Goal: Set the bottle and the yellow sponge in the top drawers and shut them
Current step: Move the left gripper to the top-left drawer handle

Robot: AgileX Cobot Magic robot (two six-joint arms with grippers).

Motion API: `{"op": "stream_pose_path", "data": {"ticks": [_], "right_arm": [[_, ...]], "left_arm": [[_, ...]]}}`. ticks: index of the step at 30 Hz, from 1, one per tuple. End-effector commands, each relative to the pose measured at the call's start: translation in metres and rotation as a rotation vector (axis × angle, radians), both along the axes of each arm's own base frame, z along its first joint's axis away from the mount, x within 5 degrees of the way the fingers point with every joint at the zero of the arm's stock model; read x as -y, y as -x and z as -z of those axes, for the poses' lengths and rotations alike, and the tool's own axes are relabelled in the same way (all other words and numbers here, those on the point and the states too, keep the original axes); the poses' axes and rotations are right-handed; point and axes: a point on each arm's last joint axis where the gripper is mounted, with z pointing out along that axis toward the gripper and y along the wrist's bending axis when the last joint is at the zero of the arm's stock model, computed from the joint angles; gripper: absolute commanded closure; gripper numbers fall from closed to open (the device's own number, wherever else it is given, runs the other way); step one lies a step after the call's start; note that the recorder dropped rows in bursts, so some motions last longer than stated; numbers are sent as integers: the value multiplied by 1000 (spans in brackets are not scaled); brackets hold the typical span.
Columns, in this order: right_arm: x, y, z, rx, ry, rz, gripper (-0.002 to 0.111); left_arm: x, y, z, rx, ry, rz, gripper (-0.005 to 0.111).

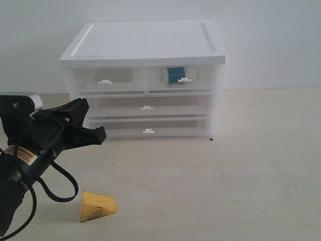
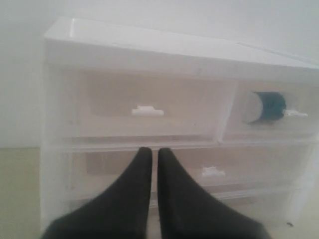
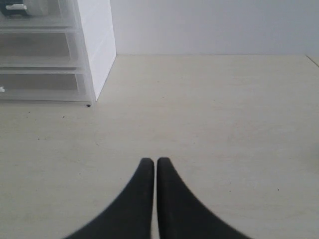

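Both my hands are pressed shut and empty; the bottle sits in a drawer, the yellow sponge lies on the bench.

My left hand (image 1: 99, 134) hangs above the bench (image 1: 210, 181), fingers together, pointing at the white drawer chest (image 1: 145, 45) straight ahead of it. The top drawers (image 1: 108, 79) both look pushed in. Through the clear front of the one ahead and to the right of that hand I see the bottle (image 2: 266, 107), squat, on its side, with a white cap and a teal label. The yellow sponge (image 1: 97, 206), a mustard wedge with a speckled, porous face, lies below my left hand, apart from it. My right hand (image 3: 155, 162) is also closed, over bare bench, with the chest's corner ahead and off to one side.
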Motion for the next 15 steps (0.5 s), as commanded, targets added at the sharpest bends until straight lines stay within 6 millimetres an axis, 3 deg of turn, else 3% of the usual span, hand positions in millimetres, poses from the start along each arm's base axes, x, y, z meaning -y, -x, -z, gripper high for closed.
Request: {"op": "stream_pose_path", "data": {"ticks": [1, 11, 15], "right_arm": [[0, 0, 1, 7, 2, 3, 108], [0, 0, 1, 7, 2, 3, 108], [0, 0, 1, 7, 2, 3, 108]], "left_arm": [[14, -3, -7, 92, -113, 100, 102], [27, -13, -17, 147, -97, 160, 67], [27, -13, -17, 149, -96, 160, 64]]}}
